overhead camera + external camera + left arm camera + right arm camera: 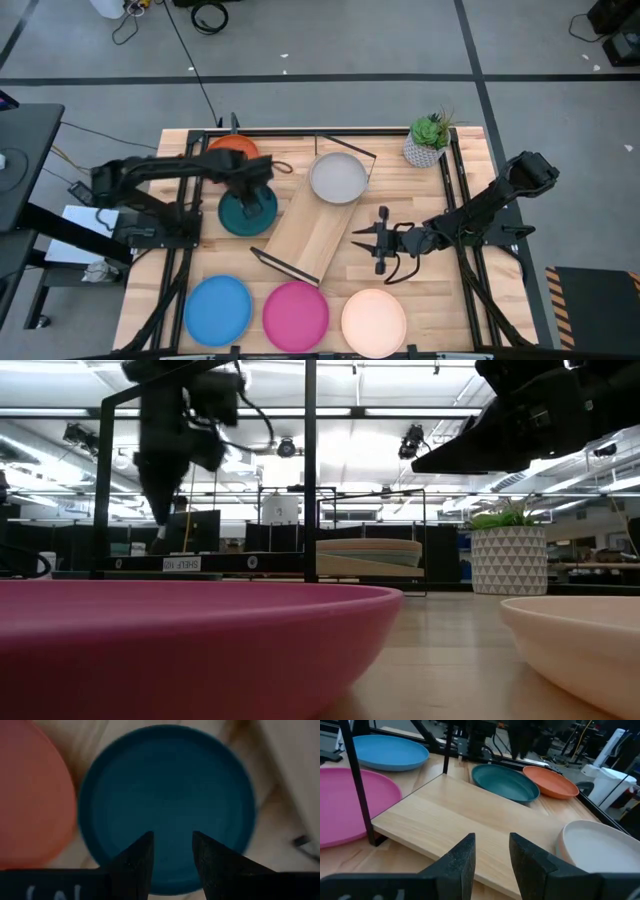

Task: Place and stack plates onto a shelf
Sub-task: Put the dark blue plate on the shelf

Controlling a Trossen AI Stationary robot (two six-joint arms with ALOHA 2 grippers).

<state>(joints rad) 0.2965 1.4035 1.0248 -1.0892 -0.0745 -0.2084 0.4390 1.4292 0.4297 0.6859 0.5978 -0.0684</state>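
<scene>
The left hand (247,197) hangs directly above the dark teal plate (247,212), its fingers (137,857) a little apart and holding nothing. That plate lies on the worktop (420,265) between the orange plate (232,147) and the shelf (308,228). A grey plate (337,177) rests on the shelf's far end. The right hand (366,243) waits just beside the shelf, fingers slightly parted and empty. Bright blue (218,308), magenta (295,315) and cream (374,320) plates line the near edge.
</scene>
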